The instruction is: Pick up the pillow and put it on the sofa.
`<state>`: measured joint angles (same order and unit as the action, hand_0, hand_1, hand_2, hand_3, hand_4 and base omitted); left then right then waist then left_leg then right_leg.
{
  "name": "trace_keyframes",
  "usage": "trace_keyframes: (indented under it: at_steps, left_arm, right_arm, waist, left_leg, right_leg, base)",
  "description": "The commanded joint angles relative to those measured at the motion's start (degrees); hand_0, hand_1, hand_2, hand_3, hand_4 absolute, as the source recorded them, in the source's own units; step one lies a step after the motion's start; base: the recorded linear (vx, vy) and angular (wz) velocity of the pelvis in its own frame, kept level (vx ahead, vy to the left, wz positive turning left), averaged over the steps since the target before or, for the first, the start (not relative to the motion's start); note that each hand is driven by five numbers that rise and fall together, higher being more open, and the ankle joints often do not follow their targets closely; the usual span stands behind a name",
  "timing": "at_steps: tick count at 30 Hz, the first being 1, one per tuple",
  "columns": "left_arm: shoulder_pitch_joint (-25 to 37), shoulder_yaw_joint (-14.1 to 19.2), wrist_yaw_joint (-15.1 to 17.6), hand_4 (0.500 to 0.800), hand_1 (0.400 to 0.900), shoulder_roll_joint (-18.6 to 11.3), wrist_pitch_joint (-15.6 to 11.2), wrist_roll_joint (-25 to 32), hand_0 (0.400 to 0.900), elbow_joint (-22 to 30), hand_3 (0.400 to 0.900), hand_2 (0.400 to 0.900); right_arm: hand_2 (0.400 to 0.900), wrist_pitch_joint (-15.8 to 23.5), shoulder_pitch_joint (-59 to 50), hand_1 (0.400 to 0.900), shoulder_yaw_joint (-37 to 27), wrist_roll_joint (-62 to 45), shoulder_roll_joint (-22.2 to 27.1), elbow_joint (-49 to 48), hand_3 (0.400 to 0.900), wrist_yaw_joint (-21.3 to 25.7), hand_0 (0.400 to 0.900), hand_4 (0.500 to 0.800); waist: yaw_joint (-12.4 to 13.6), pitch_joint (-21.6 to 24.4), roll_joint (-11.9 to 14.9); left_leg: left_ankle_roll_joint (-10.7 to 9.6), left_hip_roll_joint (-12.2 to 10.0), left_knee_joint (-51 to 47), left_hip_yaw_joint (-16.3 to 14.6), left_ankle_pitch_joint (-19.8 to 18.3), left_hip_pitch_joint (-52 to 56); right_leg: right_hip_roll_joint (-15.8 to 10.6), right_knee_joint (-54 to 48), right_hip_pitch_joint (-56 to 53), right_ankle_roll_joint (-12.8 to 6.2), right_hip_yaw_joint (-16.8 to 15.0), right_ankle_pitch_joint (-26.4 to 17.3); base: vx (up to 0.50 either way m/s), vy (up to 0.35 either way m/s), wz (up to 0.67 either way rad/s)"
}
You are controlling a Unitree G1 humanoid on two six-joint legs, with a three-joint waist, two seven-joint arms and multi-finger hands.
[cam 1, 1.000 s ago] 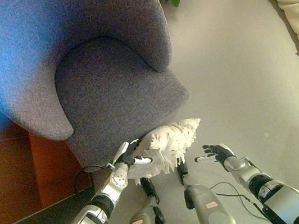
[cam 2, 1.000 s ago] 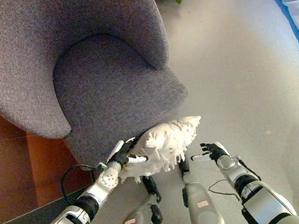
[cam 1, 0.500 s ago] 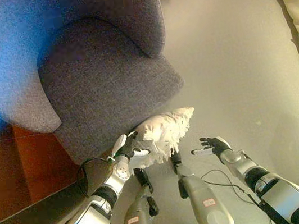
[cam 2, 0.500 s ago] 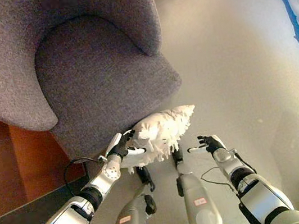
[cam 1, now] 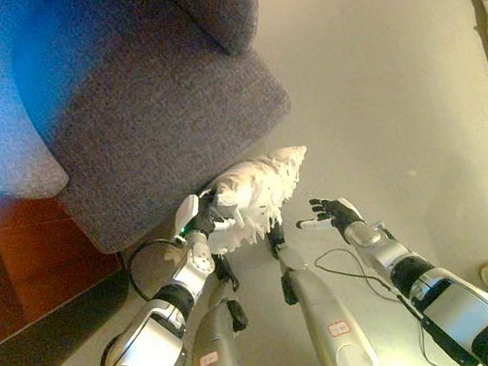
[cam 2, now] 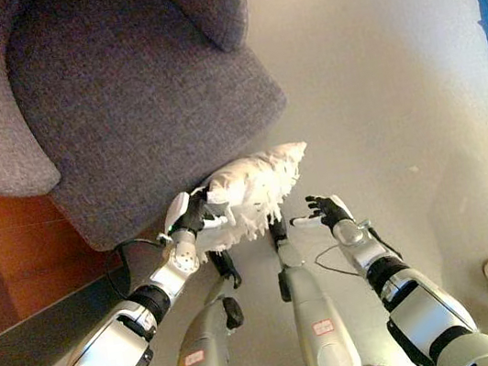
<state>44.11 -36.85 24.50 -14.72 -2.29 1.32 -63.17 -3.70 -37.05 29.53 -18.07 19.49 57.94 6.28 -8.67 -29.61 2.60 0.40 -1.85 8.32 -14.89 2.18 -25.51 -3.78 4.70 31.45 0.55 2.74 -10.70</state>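
Left eye view: the left hand [cam 1: 202, 219] is open at the left end of the white fringed pillow [cam 1: 259, 190], resting on the floor just in front of the grey armchair [cam 1: 120, 100]. The right hand [cam 1: 331, 216] hangs spread beside it, touching nothing. No readable writing shows anywhere.

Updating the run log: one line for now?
left hand: open, at pillow | right hand: open, empty | pillow: on floor before armchair
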Motion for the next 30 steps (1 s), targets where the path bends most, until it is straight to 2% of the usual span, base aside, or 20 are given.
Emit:
trace_keyframes:
  at_steps: [1, 11, 22, 30]
  left_arm:
    - [4.33, 1.14, 1.68, 0.500, 0.400, -0.44, -0.90, -1.81, 0.400, -0.83, 0.400, 0.400]
    - [6.29, 1.08, 2.27, 0.500, 0.400, -0.78, -0.64, -1.90, 0.400, -1.84, 0.400, 0.400]
    - [6.15, 0.98, 1.69, 0.500, 0.400, -0.96, -2.42, -1.09, 0.400, -0.83, 0.400, 0.400]
    - [3.47, 1.72, 0.97, 0.500, 0.400, -0.69, -4.81, 0.62, 0.400, 0.01, 0.400, 0.400]
  right_arm:
    - [0.900, -0.02, -1.57, 0.900, 2.14, -2.03, 3.62, -4.98, 0.900, 2.21, 0.900, 0.800]
    - [0.900, 1.14, -1.18, 0.900, 2.41, -1.59, 3.61, -5.41, 0.900, 1.67, 0.900, 0.800]
    - [0.900, 0.41, -1.75, 0.900, 2.04, -1.69, 3.48, -4.84, 0.900, 1.25, 0.900, 0.800]
    - [0.900, 1.40, 0.68, 0.900, 0.85, -0.23, 2.12, -1.26, 0.900, -0.06, 0.900, 0.800]
  waist:
    - [-1.61, -0.18, 1.85]
    - [-2.45, -0.18, 1.99]
    - [-1.94, -0.18, 1.42]
    - [-0.93, -0.18, 0.50]
  left_leg:
    - [-4.70, -3.44, 7.97, 1.79, -2.92, -5.26]
    - [-4.97, -3.70, 8.38, 1.84, -2.78, -6.52]
    - [-5.05, -3.47, 7.56, 2.14, -2.65, -4.96]
    - [-4.94, -2.93, 5.98, 2.78, -3.35, 1.60]
  right_leg:
    - [-1.99, 5.40, 4.29, -7.18, -2.75, 2.70]
    - [-2.00, 5.48, 5.63, -7.28, -3.17, 2.28]
    - [-2.36, 5.40, 4.33, -7.16, -2.63, 2.63]
    - [-2.85, 4.94, -1.70, -6.91, -2.13, 4.33]
  base:
    - [-0.03, -0.006, -0.05]
    - [-0.01, -0.008, -0.02]
    - [0.00, 0.000, 0.00]
    - [0.02, 0.018, 0.02]
